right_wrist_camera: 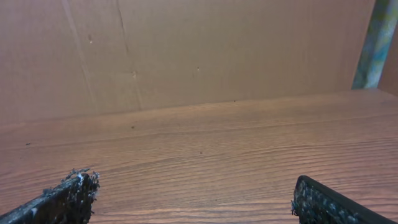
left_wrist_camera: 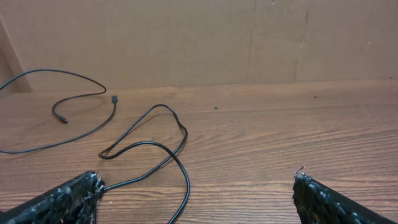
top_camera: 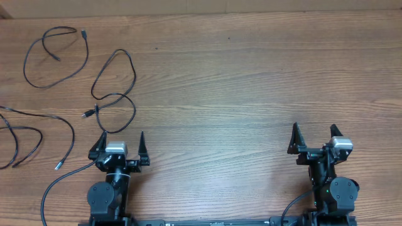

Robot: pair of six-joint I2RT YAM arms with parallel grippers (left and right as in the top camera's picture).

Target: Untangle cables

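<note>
Three thin black cables lie apart on the left of the wooden table. One cable (top_camera: 55, 55) loops at the far left back. A second cable (top_camera: 115, 91) forms a figure-eight loop just ahead of my left gripper (top_camera: 119, 143); it also shows in the left wrist view (left_wrist_camera: 152, 146). A third cable (top_camera: 34, 132) runs along the left edge. My left gripper (left_wrist_camera: 196, 186) is open and empty, close to the near side of the second cable. My right gripper (top_camera: 313, 135) is open and empty at the right, with only bare wood between its fingers (right_wrist_camera: 193, 186).
A cardboard wall (right_wrist_camera: 199, 50) stands behind the table's back edge. A thicker black wire (top_camera: 59, 185) runs from the left arm's base.
</note>
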